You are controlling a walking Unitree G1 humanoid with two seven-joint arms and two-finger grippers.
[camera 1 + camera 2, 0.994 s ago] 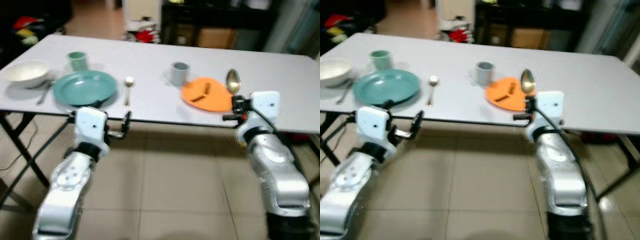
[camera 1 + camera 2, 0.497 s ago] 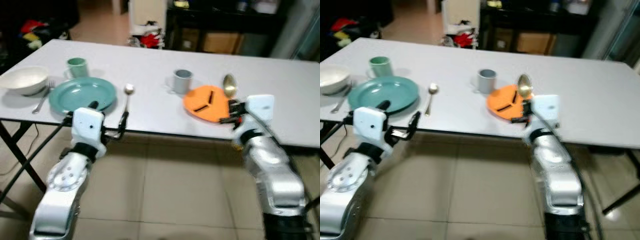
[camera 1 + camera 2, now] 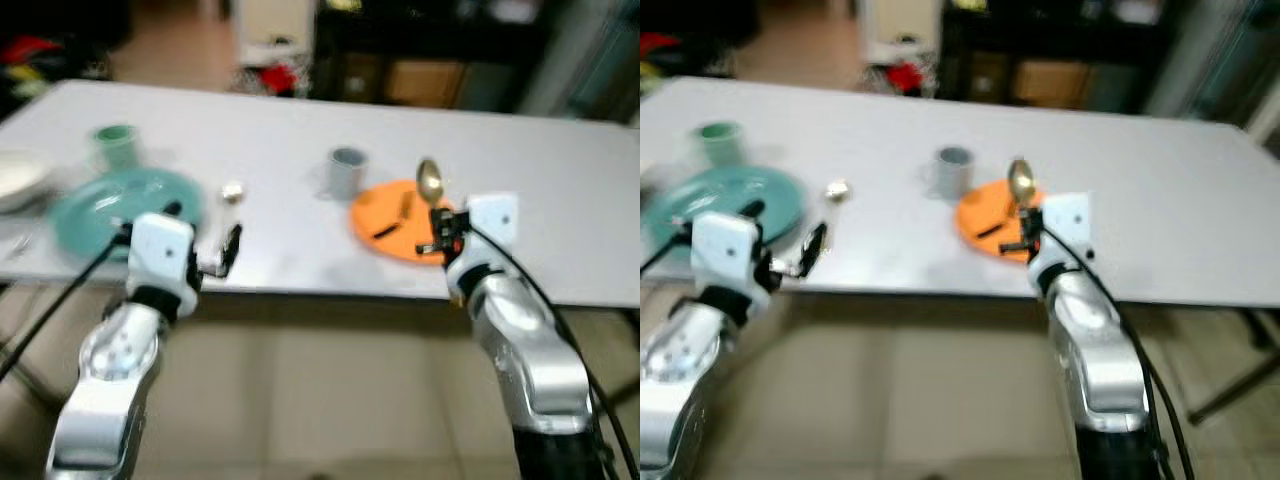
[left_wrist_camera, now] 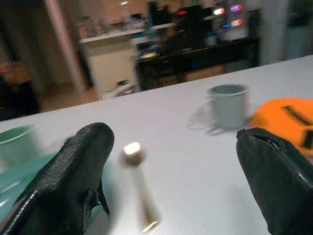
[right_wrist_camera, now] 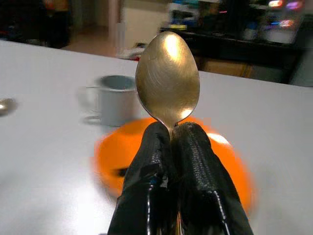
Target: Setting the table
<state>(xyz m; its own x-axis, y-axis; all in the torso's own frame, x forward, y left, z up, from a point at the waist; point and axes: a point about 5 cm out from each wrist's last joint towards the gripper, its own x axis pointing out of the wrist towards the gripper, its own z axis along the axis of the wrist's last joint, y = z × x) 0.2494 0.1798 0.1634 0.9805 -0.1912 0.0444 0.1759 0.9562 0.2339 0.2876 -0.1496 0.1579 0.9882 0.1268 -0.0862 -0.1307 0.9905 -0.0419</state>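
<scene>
Now, step: I think the gold spoon [image 5: 167,81] is on its way to a spot beside the orange plate [image 3: 395,212].
How to do it well: go slow, bring the spoon down low and flat on the white table [image 3: 560,170], just beside the plate and not on it. Let go only when it rests there. Keep away from the grey cup [image 3: 346,172].
Right gripper [image 5: 171,142]: fingers squeezed tight on the spoon's handle, near the table's front edge, by the orange plate.
Left gripper [image 4: 171,166]: fingers wide apart, holding nothing, near the table's front edge by the green plate [image 3: 105,205] and a second spoon [image 4: 137,183].
Spoon's way: it stands up tall, bowl on top, handle going down into the fingers.
Spoon's long line: up and down, so it must tip over to lie flat.
</scene>
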